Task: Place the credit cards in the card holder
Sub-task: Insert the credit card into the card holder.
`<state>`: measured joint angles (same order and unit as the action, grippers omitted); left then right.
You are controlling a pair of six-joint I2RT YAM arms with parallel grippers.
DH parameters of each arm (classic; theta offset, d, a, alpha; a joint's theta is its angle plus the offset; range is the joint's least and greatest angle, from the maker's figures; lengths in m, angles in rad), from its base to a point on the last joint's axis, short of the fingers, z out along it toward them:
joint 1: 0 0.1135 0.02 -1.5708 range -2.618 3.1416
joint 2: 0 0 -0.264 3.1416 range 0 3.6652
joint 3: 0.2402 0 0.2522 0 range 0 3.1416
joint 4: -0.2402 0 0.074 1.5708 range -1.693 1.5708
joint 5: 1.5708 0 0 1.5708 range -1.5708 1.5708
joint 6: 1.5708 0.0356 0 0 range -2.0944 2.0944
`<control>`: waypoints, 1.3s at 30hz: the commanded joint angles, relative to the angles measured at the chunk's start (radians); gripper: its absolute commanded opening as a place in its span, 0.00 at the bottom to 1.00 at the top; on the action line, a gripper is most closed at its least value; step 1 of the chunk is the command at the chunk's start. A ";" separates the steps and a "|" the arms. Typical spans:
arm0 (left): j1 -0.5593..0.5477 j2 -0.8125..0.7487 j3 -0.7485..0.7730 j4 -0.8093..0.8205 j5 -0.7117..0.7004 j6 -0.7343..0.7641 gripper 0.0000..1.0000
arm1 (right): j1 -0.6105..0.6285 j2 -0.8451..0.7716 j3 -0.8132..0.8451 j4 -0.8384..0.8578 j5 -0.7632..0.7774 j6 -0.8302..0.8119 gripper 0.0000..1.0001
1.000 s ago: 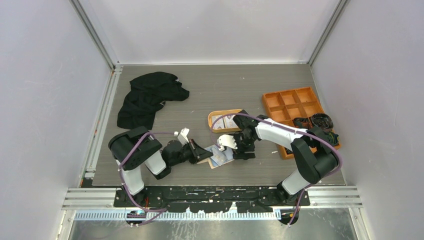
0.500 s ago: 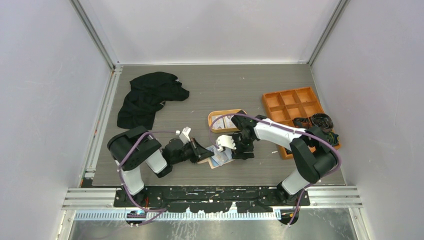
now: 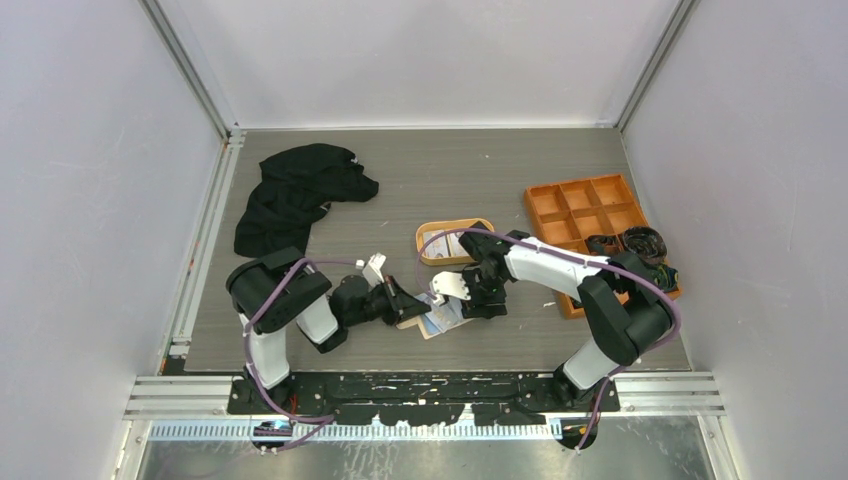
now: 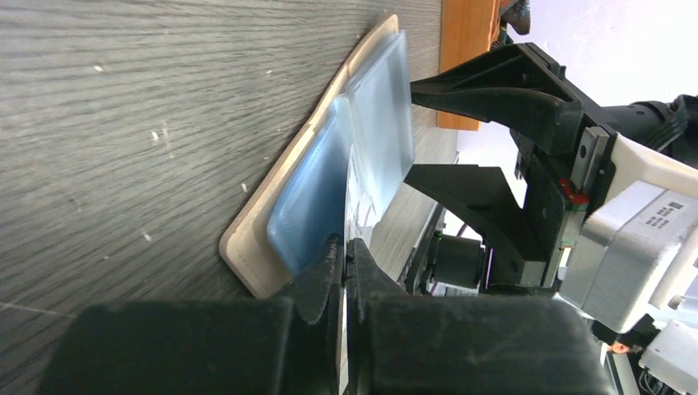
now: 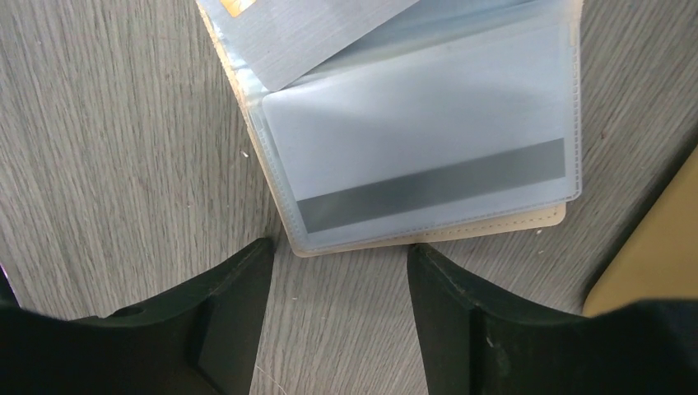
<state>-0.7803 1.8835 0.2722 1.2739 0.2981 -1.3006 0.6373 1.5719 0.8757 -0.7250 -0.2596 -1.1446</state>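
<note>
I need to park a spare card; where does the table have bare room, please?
Bare table lies between the black cloth and the orange box, behind the oval tray. Crowded near the front: left gripper, pinching a card, and open right gripper meet at the card holder.

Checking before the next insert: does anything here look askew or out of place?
One card, pinched in the left gripper, lies tilted across the open card holder, not square with its pockets. The second card sits straight in its clear pocket.

We count one beige leather-like folding card holder, four thin pale cards, one orange oval tray, one orange compartmented box, one black cloth.
</note>
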 commanded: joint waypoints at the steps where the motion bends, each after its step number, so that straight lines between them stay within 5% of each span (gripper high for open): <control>1: 0.008 0.002 -0.003 0.120 0.020 0.047 0.00 | 0.019 0.034 0.007 0.016 -0.021 0.001 0.65; 16: 0.025 -0.110 -0.038 0.157 0.096 0.077 0.00 | 0.019 0.039 0.015 0.010 -0.013 0.008 0.64; 39: 0.055 0.027 -0.001 0.157 0.056 0.038 0.00 | 0.018 0.045 0.020 0.003 -0.017 0.011 0.63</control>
<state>-0.7311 1.9003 0.2600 1.3674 0.3668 -1.2575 0.6472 1.5867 0.8913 -0.7330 -0.2508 -1.1408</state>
